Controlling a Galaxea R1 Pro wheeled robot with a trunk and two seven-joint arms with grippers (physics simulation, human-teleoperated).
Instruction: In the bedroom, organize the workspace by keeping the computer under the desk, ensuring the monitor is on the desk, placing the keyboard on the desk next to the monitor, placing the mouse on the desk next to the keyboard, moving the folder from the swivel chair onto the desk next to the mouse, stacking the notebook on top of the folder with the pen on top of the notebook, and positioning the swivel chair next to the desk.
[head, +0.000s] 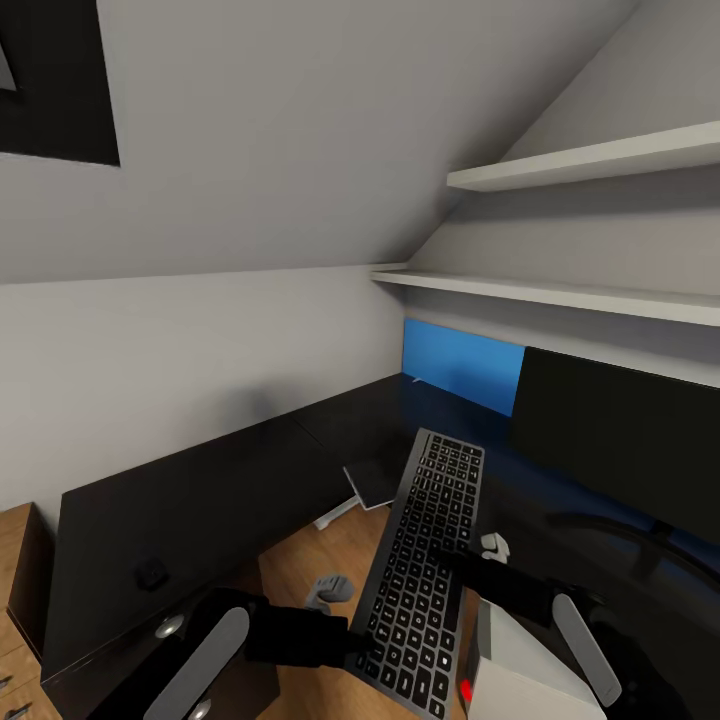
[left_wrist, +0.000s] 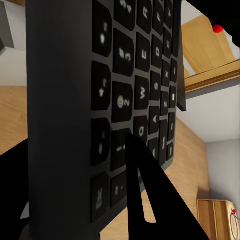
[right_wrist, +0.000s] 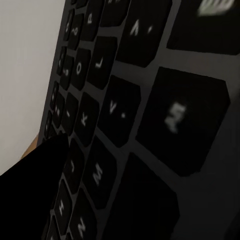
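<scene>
Right now the keyboard (head: 425, 570) is aloft between both arms: the left gripper (head: 357, 640) pinches its near edge at about seven o'clock, a finger (left_wrist: 145, 200) lying across the keys, and the right gripper (head: 447, 556) seems clamped on its right side at four o'clock, though how its jaws stand I cannot tell. So the keyboard step is in hand, I'd judge. Next it wants carrying forward and lowering flat onto the dark desk (head: 250, 460), beside the monitor (head: 620, 445) at two o'clock.
</scene>
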